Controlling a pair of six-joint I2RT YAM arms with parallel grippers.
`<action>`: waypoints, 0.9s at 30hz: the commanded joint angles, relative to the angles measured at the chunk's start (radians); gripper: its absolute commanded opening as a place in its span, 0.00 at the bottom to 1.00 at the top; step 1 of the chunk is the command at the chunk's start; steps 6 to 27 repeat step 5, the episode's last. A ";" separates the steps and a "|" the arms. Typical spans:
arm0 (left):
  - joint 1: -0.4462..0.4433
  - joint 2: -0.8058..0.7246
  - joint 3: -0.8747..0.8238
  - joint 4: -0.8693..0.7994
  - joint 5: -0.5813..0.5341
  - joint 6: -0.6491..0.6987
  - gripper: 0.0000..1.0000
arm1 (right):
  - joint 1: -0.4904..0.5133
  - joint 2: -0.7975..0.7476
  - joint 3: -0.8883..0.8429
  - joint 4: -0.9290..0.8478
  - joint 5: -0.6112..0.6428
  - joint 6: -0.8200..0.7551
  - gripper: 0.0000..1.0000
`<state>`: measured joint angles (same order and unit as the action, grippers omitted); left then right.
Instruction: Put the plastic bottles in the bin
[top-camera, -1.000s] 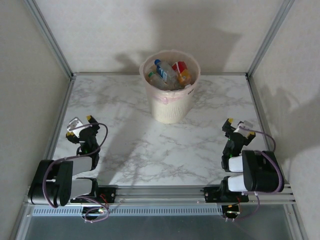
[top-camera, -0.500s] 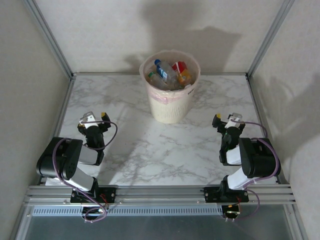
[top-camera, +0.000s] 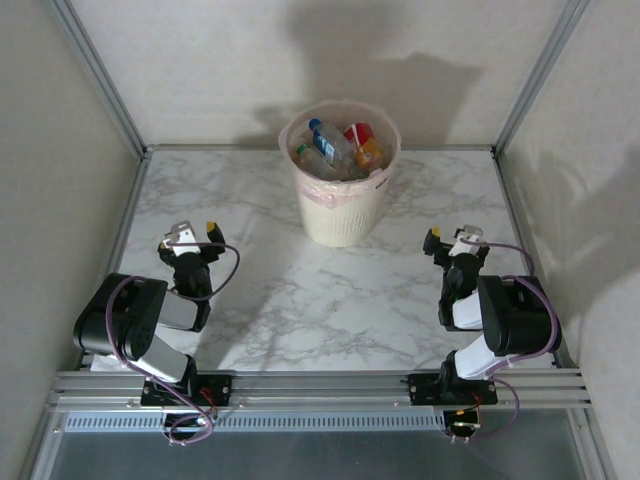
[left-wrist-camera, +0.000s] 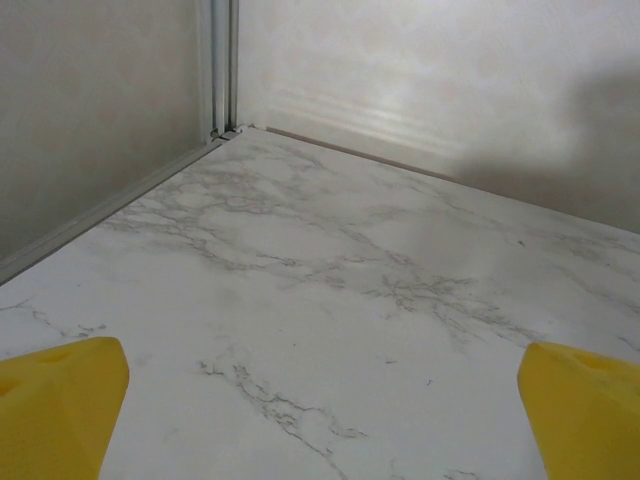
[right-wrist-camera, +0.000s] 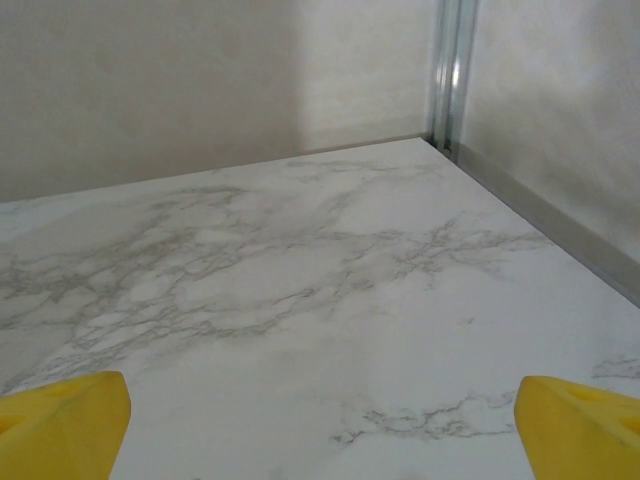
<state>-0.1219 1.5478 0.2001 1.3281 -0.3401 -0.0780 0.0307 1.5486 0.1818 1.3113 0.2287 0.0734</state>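
Both moved inward: left hand (top-camera: 195, 231), right hand (top-camera: 452, 236).

No legible text; bottle labels (top-camera: 325, 144) seemingly too small

Compared with 1 second ago, the left hand (top-camera: 190, 233) is farther up the tabletop (top-camera: 300, 300) and nearer its middle. The right hand (top-camera: 452, 236) is also closer to the middle. Both elbows are farther from the near rail (top-camera: 320, 383).

Cream-white bin (top-camera: 343, 218), pinkish liner (top-camera: 326, 197), blue and red bottles (top-camera: 335, 148), grey-veined white marble table (top-camera: 300, 290), yellow fingertips (left-wrist-camera: 55, 400)
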 joint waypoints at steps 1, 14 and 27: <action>-0.004 0.000 -0.005 0.041 -0.017 0.011 0.99 | -0.018 -0.001 0.033 -0.011 -0.089 -0.020 0.99; -0.001 -0.001 -0.005 0.040 -0.011 0.009 0.99 | -0.013 0.000 0.022 0.012 -0.092 -0.029 0.99; -0.001 -0.001 -0.005 0.040 -0.011 0.009 0.99 | -0.013 0.000 0.022 0.012 -0.092 -0.029 0.99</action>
